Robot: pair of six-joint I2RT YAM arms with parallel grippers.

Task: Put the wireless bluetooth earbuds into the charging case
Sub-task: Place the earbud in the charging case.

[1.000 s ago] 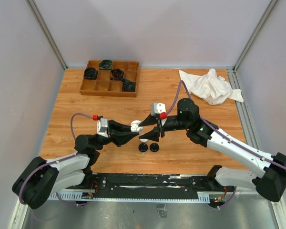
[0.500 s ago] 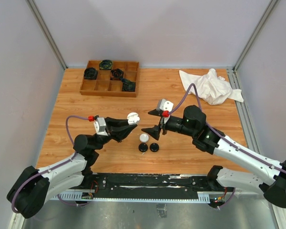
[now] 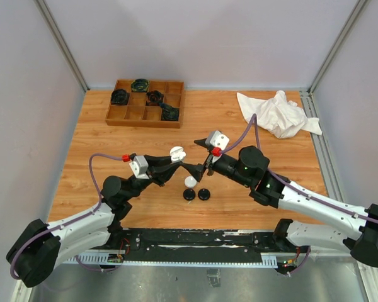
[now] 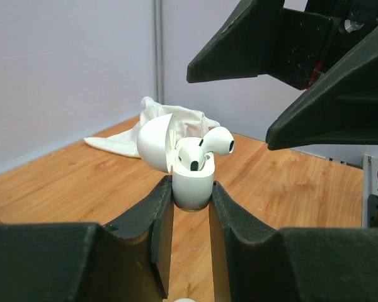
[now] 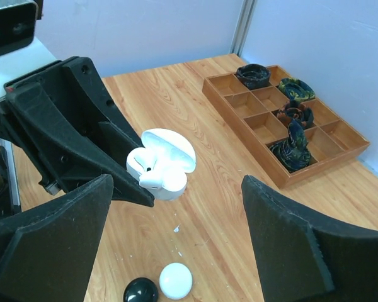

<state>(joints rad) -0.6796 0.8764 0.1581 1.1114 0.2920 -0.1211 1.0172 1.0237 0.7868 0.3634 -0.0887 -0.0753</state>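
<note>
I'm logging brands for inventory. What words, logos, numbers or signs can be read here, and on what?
None can be read. The white charging case in the left gripper, its earbuds, the wooden tray and the white cloth show no lettering in any view.

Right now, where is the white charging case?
The case is mid-table in the top view, pinched in the left gripper near the white puck, right gripper open beside it.

A lab test cell: plain pale panels (image 3: 201, 38) on metal posts (image 3: 63, 44) box in a wooden tabletop (image 3: 214, 119).
</note>
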